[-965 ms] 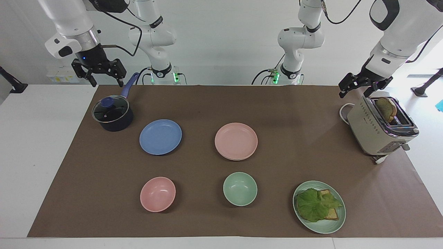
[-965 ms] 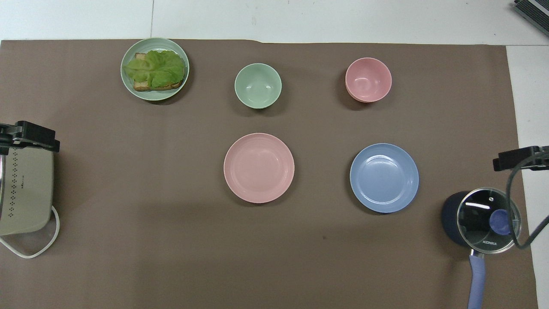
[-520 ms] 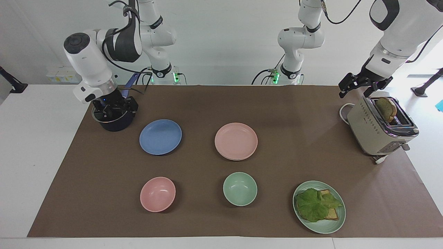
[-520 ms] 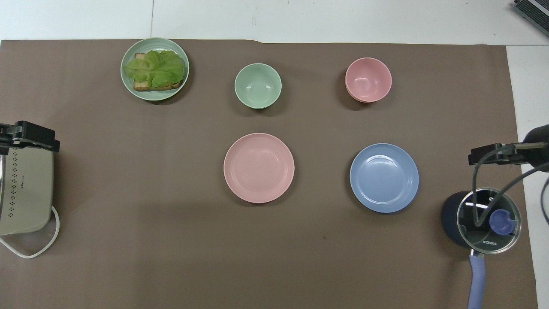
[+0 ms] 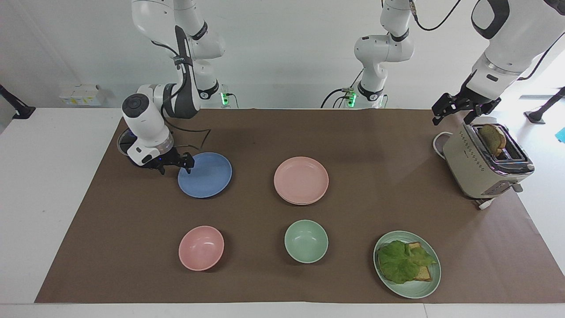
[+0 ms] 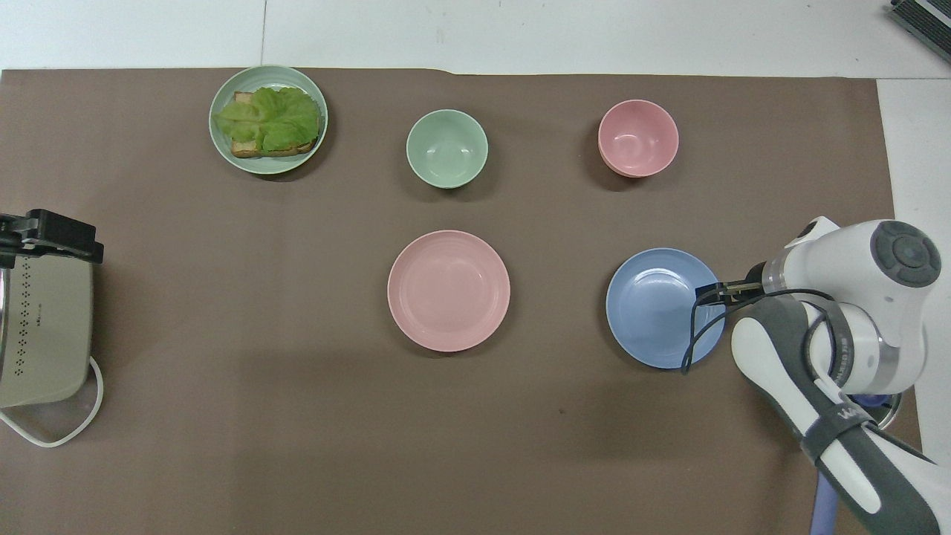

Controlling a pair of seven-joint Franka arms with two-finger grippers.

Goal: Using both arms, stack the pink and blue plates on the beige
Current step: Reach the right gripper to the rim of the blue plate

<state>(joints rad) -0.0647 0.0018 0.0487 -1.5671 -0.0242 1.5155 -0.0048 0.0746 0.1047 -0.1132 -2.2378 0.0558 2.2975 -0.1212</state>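
In the facing view the right gripper (image 5: pixel 174 165), fingers spread and holding nothing, sits low at the blue plate (image 5: pixel 207 176)'s rim (the edge toward the right arm's end), while overhead the blue plate (image 6: pixel 657 307) lies beside the pink plate (image 6: pixel 449 290), the gripper (image 6: pixel 712 291) over its rim.

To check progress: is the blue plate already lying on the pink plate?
No, the blue plate lies alone on the mat beside the pink plate.

Plate (image 5: pixel 205 175) beside pink plate (image 5: pixel 301 180)
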